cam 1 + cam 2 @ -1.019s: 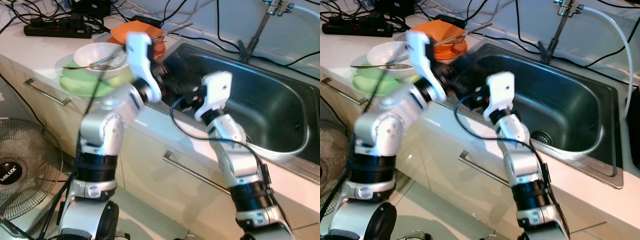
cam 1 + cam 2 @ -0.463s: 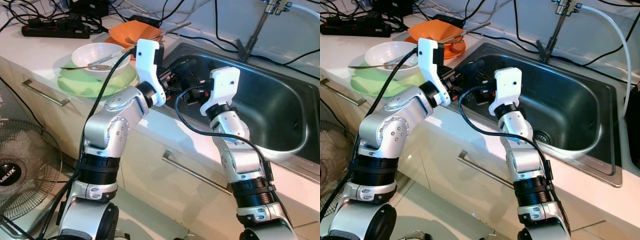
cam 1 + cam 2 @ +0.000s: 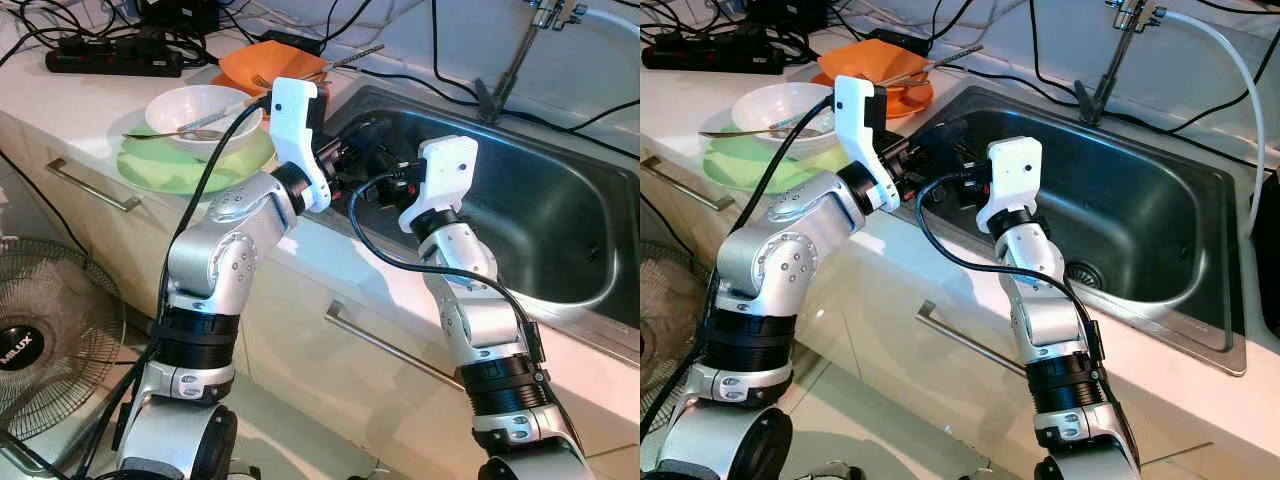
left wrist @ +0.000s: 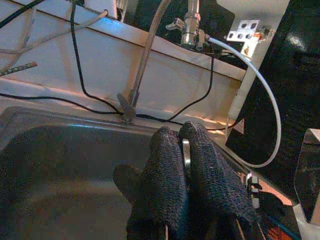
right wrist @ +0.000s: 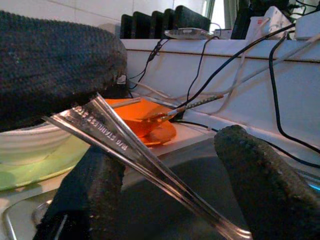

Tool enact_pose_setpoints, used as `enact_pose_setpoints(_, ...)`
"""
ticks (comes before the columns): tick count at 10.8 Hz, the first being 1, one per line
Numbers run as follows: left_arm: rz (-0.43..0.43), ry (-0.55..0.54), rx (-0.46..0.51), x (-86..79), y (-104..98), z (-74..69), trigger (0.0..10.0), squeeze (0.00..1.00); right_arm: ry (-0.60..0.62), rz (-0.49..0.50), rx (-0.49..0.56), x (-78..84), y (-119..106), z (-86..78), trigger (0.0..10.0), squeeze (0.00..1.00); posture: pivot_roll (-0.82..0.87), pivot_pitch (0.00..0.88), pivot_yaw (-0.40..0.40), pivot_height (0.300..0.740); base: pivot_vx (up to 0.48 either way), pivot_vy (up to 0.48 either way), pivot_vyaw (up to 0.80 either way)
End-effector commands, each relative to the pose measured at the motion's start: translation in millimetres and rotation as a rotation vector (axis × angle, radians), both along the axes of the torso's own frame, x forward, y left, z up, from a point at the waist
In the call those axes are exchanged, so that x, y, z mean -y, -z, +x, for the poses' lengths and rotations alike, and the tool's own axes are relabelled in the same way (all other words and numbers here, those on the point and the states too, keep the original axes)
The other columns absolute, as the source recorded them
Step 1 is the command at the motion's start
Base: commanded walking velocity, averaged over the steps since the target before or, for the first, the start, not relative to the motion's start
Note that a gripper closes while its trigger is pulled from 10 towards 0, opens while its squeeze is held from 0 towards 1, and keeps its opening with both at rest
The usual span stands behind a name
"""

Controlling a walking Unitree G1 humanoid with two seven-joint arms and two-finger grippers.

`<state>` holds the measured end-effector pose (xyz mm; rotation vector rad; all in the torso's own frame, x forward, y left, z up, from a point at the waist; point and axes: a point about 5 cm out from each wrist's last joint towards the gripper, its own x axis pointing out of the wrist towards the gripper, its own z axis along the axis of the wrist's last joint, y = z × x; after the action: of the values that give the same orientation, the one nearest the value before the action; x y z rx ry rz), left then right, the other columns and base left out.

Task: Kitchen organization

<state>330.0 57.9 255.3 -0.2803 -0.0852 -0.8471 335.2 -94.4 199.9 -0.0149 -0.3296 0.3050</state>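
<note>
My left gripper (image 3: 362, 148) hangs over the left end of the steel sink (image 3: 560, 290), shut on a steel utensil (image 4: 186, 151) whose edge shows between its fingertips. The utensil's long handle (image 5: 131, 149) runs between the fingers of my right gripper (image 5: 167, 150), which stands open around it without closing. In the eye views the right gripper (image 3: 962, 182) meets the left gripper (image 3: 938, 137) just inside the sink's left rim. I cannot tell whether the utensil is a spoon or a fork.
On the counter to the left, a white bowl (image 3: 203, 108) with a spoon sits on a green plate (image 3: 175, 168). Behind it lie orange dishes (image 3: 268, 66) with chopsticks, a power strip (image 3: 110, 62) and cables. The faucet (image 3: 510, 60) rises behind the sink. A fan (image 3: 35, 340) stands on the floor.
A second ago my left arm was swinging, blurred, from the bowl side toward the sink. It now holds still beside the right gripper, which has barely moved.
</note>
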Motion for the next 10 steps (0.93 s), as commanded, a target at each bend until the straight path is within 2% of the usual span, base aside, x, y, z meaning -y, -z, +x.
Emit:
enact_pose_setpoints(1, -0.012, 0.009, 0.023, 1.5, -6.5, -1.6, 10.0, 0.0, 0.011, -0.005, -0.009, 3.1, 2.1, 0.8, 0.0, 0.0, -0.04, 0.042, -0.056, 0.74, 0.0, 0.0, 0.0)
enact_pose_setpoints(9, -0.01, 0.0, 0.053, 1.0, -10.4, -1.8, 10.0, 0.0, 0.013, -0.006, -0.02, 3.8, 5.7, 1.3, 0.0, 0.0, -0.04, 0.041, -0.059, 0.74, 0.0, 0.0, 0.0)
enact_pose_setpoints(10, -0.014, 0.003, 0.057, 0.7, -10.9, -2.2, 10.0, 1.0, 0.015, -0.005, -0.02, 4.2, 5.8, 1.4, 0.0, 0.0, -0.04, 0.041, -0.059, 0.74, 0.0, 0.0, 0.0)
